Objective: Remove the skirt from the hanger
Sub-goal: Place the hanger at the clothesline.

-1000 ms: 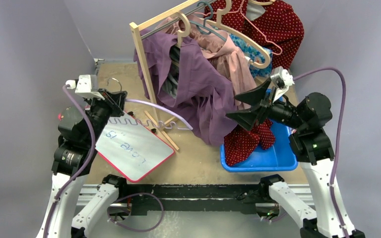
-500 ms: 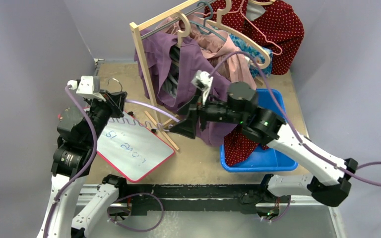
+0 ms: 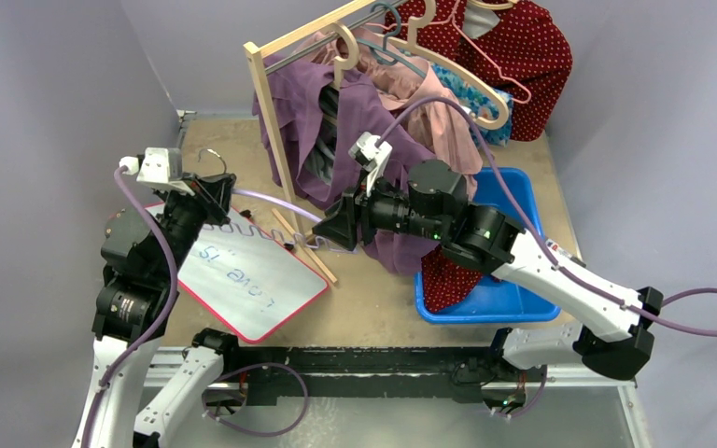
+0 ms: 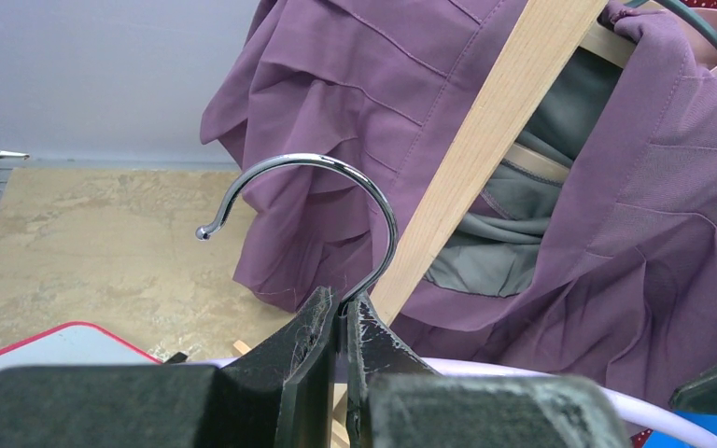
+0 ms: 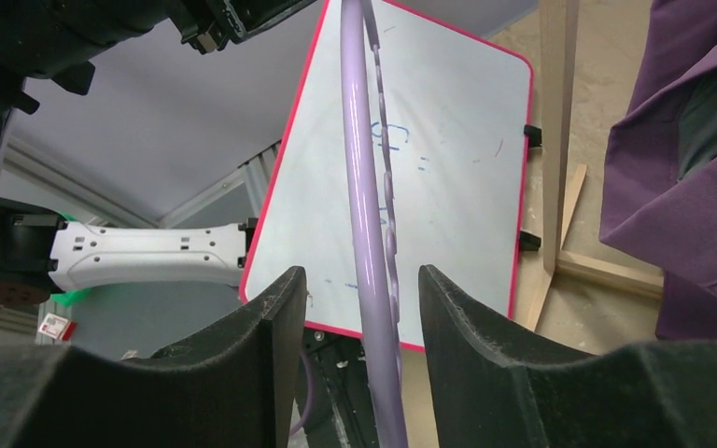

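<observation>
Right claw (image 3: 340, 222) swung over from the blue bin (image 3: 521, 295) to the hanger (image 5: 358, 177).
Its fingers (image 5: 243, 355) are spread, one on each side of the pale purple bar, not squeezing. Left claw (image 4: 344, 317) is pinched tight on the hanger's metal hook (image 4: 336, 168). Purple skirt (image 3: 387, 177) hangs by the wooden rack (image 3: 266, 103), above the tabletop (image 3: 383, 313).

**Tally on the table**

Two grippers: left gripper (image 3: 213, 189) and right gripper (image 3: 340, 220). One lavender hanger (image 3: 271, 199), one whiteboard (image 3: 252, 280), one blue bin (image 3: 534, 301), one wooden rack (image 3: 265, 103). Two red polka-dot garments (image 3: 523, 47), one purple garment (image 3: 383, 173).
</observation>
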`<state>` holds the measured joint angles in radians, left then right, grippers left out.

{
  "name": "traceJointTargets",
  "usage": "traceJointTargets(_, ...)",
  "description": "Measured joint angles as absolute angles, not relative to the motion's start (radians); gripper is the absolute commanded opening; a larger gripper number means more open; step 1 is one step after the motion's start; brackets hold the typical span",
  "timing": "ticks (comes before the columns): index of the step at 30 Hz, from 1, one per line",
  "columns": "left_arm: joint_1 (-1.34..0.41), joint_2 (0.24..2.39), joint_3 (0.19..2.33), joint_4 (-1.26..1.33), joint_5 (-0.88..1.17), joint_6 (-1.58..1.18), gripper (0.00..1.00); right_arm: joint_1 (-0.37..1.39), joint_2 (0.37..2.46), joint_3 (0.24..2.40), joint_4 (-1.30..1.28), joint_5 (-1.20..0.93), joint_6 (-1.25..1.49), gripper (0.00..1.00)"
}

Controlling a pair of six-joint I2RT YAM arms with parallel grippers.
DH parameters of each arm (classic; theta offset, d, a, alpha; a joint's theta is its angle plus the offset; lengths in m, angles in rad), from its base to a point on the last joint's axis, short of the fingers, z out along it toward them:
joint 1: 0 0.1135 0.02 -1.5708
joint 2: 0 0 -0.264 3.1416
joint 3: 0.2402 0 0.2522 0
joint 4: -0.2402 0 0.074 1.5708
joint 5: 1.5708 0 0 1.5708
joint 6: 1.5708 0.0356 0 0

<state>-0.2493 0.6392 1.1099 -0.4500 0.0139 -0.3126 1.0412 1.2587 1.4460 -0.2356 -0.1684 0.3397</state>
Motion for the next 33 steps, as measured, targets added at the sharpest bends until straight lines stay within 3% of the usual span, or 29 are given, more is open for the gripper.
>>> traceJointTargets(7,-0.249,0.641,1.11,-0.45,0.014,-0.313,0.0,1.049,1.259,1.42,-0.194,-0.148,0.348,0.46)
traceJointTargets(10,-0.249,0.644,1.11,-0.451,0.019,-0.313,0.0,1.05,1.259,1.399,-0.179,-0.147,0.348,0.33)
traceJointTargets(14,-0.249,0.647,1.11,-0.451,0.024,-0.313,0.0,1.055,1.259,1.379,-0.152,-0.148,0.353,0.28)
traceJointTargets(18,-0.249,0.647,1.11,-0.451,0.023,-0.314,0.0,1.056,1.26,1.355,-0.107,-0.15,0.355,0.09)
traceJointTargets(20,-0.249,0.648,1.111,-0.453,0.018,-0.318,0.0,1.057,1.264,1.353,-0.091,-0.167,0.356,0.24)
traceJointTargets(21,-0.249,0.649,1.111,-0.453,0.015,-0.319,0.0,1.06,1.266,1.353,-0.086,-0.167,0.355,0.27)
traceJointTargets(25,-0.249,0.651,1.126,-0.46,0.015,-0.322,0.0,1.062,1.293,1.353,-0.069,-0.166,0.35,0.2)
traceJointTargets(27,-0.249,0.653,1.139,-0.467,0.01,-0.321,0.0,1.062,1.31,1.353,-0.067,-0.167,0.347,0.0)
traceJointTargets(33,-0.249,0.67,1.155,-0.501,-0.011,-0.322,0.03,1.071,1.316,1.356,-0.057,-0.167,0.337,0.0)
